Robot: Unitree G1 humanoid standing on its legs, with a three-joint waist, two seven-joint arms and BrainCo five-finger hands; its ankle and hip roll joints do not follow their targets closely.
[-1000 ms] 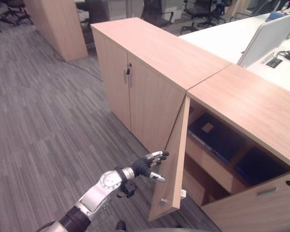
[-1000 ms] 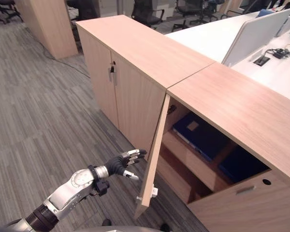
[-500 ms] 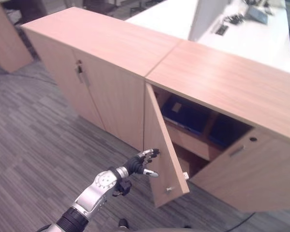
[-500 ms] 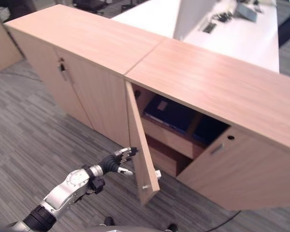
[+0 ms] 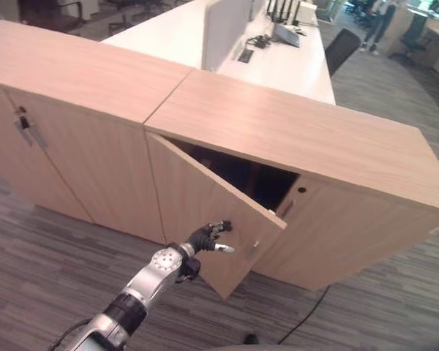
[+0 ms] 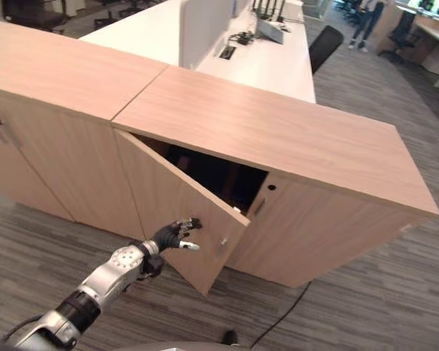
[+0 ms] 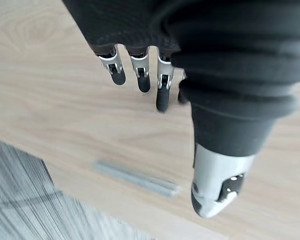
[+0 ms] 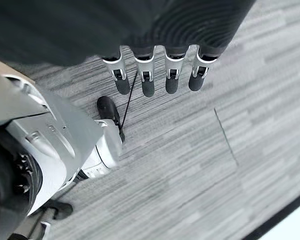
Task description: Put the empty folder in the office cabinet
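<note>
The wooden office cabinet [image 5: 293, 131] has its left door [image 5: 190, 201] standing ajar at a narrow angle. The gap behind it is dark, and I cannot make out a folder inside. My left hand [image 5: 208, 238] is open, its straight fingers [image 7: 162, 92] against the door's outer face near the free edge. The door's small metal handle [image 7: 135, 177] lies just beyond the fingertips. The cabinet's right door [image 5: 351, 227] is closed. In the right wrist view my right hand [image 8: 155, 75] is open with straight fingers, hanging over the grey carpet and holding nothing.
A second cabinet [image 5: 66, 80] with closed doors adjoins on the left. Behind both runs a white desk [image 5: 278, 58] with a partition screen [image 5: 223, 25] and an office chair [image 5: 344, 47]. A person [image 5: 380, 22] stands far back. Grey carpet [image 5: 380, 292] covers the floor.
The camera has swung to the right. The cabinet door has swung from wide open to nearly closed, with my left hand following against its outer face. The blue folders on the shelf are hidden.
</note>
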